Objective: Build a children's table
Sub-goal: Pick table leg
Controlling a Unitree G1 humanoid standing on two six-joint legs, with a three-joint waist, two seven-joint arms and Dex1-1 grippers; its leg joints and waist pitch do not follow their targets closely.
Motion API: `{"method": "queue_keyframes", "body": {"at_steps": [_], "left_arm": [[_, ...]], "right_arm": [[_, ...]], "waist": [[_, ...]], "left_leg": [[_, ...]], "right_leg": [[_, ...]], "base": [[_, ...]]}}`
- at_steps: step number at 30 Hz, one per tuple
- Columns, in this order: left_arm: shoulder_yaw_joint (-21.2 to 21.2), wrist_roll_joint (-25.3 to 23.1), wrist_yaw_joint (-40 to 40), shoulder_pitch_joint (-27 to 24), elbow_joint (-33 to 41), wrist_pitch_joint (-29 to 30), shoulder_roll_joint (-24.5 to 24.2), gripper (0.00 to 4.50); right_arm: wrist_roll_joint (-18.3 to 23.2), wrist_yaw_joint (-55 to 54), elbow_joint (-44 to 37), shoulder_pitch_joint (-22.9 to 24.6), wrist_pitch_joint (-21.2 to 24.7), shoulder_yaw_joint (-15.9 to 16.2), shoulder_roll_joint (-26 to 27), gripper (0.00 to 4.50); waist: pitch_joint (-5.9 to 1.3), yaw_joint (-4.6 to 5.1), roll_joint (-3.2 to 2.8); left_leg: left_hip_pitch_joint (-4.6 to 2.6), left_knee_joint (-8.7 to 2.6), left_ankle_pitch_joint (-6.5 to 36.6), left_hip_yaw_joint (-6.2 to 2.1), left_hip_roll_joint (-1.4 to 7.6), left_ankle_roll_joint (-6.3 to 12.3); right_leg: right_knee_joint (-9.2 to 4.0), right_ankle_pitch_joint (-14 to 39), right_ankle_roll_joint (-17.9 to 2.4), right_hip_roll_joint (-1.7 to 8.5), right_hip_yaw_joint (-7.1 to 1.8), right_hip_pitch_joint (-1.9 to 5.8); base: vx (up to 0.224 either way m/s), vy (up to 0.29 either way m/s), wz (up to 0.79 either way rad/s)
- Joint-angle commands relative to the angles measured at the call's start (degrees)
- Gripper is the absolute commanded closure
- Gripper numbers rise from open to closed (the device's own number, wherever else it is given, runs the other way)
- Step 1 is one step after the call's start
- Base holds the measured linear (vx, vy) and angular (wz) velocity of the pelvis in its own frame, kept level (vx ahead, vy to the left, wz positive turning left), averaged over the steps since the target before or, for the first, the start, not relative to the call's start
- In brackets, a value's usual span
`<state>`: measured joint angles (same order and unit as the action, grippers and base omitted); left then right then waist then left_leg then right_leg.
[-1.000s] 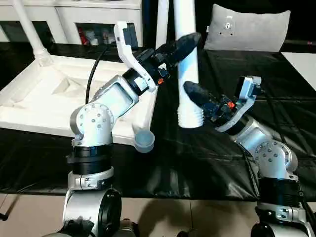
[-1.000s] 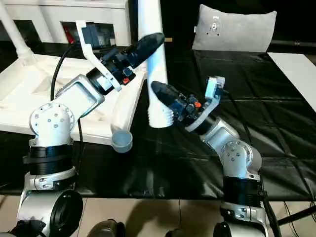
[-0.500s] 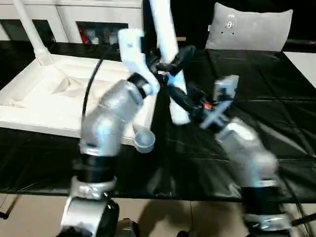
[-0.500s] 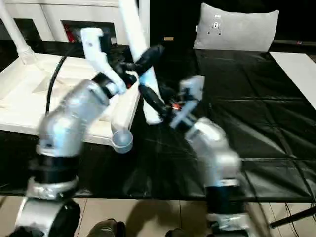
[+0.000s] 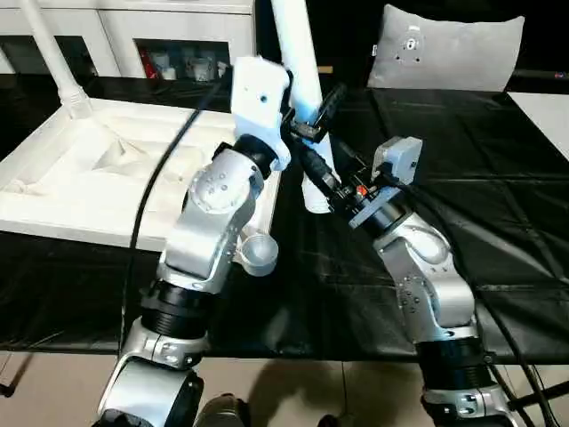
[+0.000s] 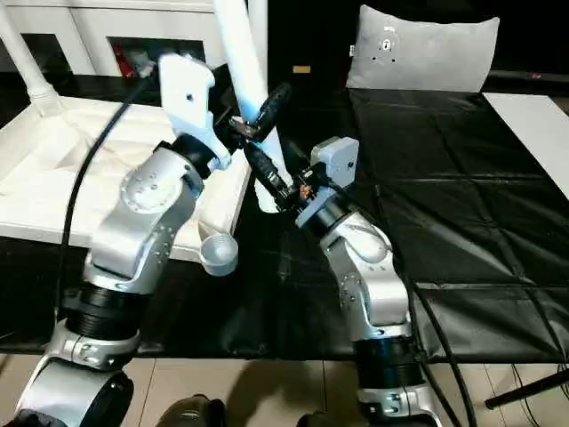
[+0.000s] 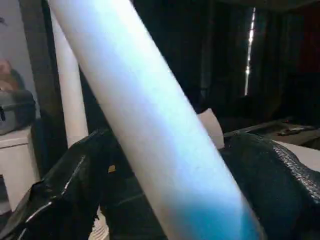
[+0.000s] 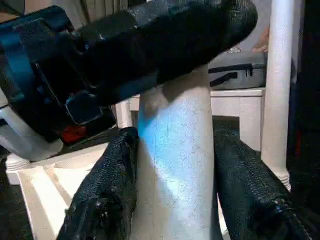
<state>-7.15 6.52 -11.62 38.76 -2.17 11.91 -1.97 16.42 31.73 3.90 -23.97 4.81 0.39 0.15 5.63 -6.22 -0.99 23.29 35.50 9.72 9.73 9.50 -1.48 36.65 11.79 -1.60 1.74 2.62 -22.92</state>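
The right arm holds one long white tapered plastic leg (image 5: 298,62) upright over the black table cover (image 5: 462,169), just right of the upturned white ribbed tabletop (image 5: 98,178). The right gripper (image 5: 322,182) clamps its lower end; the left gripper (image 5: 313,114) straddles it higher up with fingers spread wide, contact unclear. The step looks like seating this leg; next, its threaded end must reach the near round corner socket (image 5: 259,253).

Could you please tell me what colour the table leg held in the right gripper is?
The leg is plain white, clearest in the right eye view.
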Motion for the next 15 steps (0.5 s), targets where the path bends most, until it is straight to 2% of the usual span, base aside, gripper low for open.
{"method": "queue_keyframes", "body": {"at_steps": [1, 6, 7, 10, 12, 13, 15], "left_arm": [[-0.81, -0.69, 0.32, 0.00, -0.68, -1.34, 0.01, 0.64], [-1.67, -2.54, 0.31, -0.07, -1.27, -2.16, -0.84, 1.03], [-2.08, -4.64, 0.65, -0.09, -1.78, -2.41, -1.77, 1.13], [-2.31, -6.40, 1.10, -0.04, -2.29, -2.55, -2.55, 1.22], [-0.94, -4.60, 0.73, -0.01, -2.88, -2.29, -2.14, 1.46], [0.22, -2.45, 0.04, -0.01, -3.09, -1.94, -1.57, 1.49], [0.57, -1.60, -0.41, -0.02, -3.13, -1.81, -1.38, 1.52]], "right_arm": [[-0.58, 0.11, 0.40, -0.06, -1.14, 0.45, -0.18, 2.64], [-0.72, 0.40, 0.84, -0.16, -1.79, 1.03, -0.28, 2.64], [-0.73, 0.37, 0.89, -0.15, -2.02, 1.33, -0.42, 2.64], [-0.84, 0.40, 0.94, -0.11, -2.23, 1.48, -0.53, 2.64], [-0.91, 0.54, 0.96, 0.06, -2.39, 1.51, -0.68, 2.64], [-0.91, 0.69, 0.90, 0.25, -2.41, 1.58, -0.81, 2.64], [-0.94, 0.75, 0.88, 0.33, -2.41, 1.64, -0.86, 2.64]], "waist": [[-5.50, 0.18, 0.63], [-5.52, 0.25, 0.56], [-5.51, 0.27, 0.54], [-5.53, 0.30, 0.60], [-5.53, 0.32, 0.64], [-5.49, 0.38, 0.62], [-5.50, 0.36, 0.70]], "left_leg": [[-1.31, -4.00, 7.94, -1.46, 3.68, 0.99], [-1.41, -4.00, 7.97, -1.48, 3.77, 1.28], [-1.38, -3.97, 8.00, -1.46, 3.76, 1.29], [-1.35, -3.98, 7.87, -1.47, 3.76, 1.38], [-1.38, -3.93, 7.74, -1.41, 3.72, 1.31], [-1.38, -3.93, 7.90, -1.39, 3.68, 1.20], [-1.31, -3.89, 7.76, -1.36, 3.63, 1.27]], "right_leg": [[-4.95, 9.35, -8.42, 6.59, -3.23, 2.67], [-4.87, 9.21, -8.66, 6.59, -3.20, 2.62], [-4.90, 9.30, -8.68, 6.63, -3.21, 2.64], [-4.86, 9.10, -8.72, 6.58, -3.23, 2.65], [-4.82, 8.93, -8.91, 6.62, -3.23, 2.65], [-4.86, 9.14, -9.16, 6.59, -3.19, 2.64], [-4.87, 9.04, -9.45, 6.65, -3.20, 2.73]], "base": [[0.000, 0.000, 0.00], [0.000, 0.000, 0.00], [0.000, 0.000, 0.00], [0.000, 0.000, 0.00], [0.000, 0.000, 0.00], [0.000, 0.000, 0.00], [0.000, 0.000, 0.00]]}}
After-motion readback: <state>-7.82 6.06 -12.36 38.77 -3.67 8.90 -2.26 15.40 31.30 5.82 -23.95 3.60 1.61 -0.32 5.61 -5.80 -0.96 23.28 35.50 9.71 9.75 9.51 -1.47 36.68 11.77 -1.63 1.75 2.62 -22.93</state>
